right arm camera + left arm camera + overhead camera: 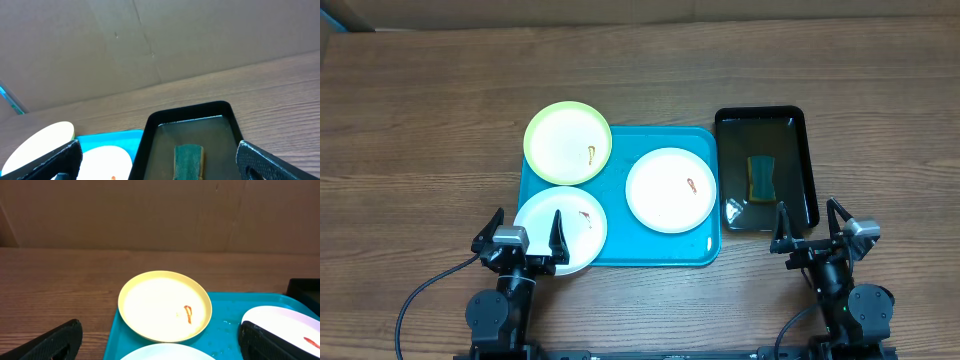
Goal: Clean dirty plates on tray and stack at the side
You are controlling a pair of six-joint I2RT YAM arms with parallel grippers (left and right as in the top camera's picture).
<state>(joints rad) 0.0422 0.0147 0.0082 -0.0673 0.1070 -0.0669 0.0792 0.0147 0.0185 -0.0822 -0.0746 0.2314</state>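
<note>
Three dirty plates lie on the turquoise tray (pixel 650 248). A yellow-green plate (pixel 568 143) overhangs its far left corner, one white plate (pixel 671 189) lies at the right, and another white plate (pixel 561 230) overhangs the near left corner. Each has a small reddish smear. My left gripper (pixel 527 225) stands open at the near edge of that front white plate, holding nothing. In the left wrist view the yellow-green plate (pixel 165 306) lies straight ahead. My right gripper (pixel 809 220) is open and empty, just in front of the black basin (pixel 760 112).
The black basin holds shallow water and a green sponge (pixel 761 177), which the right wrist view shows straight ahead as the sponge (pixel 188 160). Bare wooden table surrounds the tray. A cardboard wall stands behind the table.
</note>
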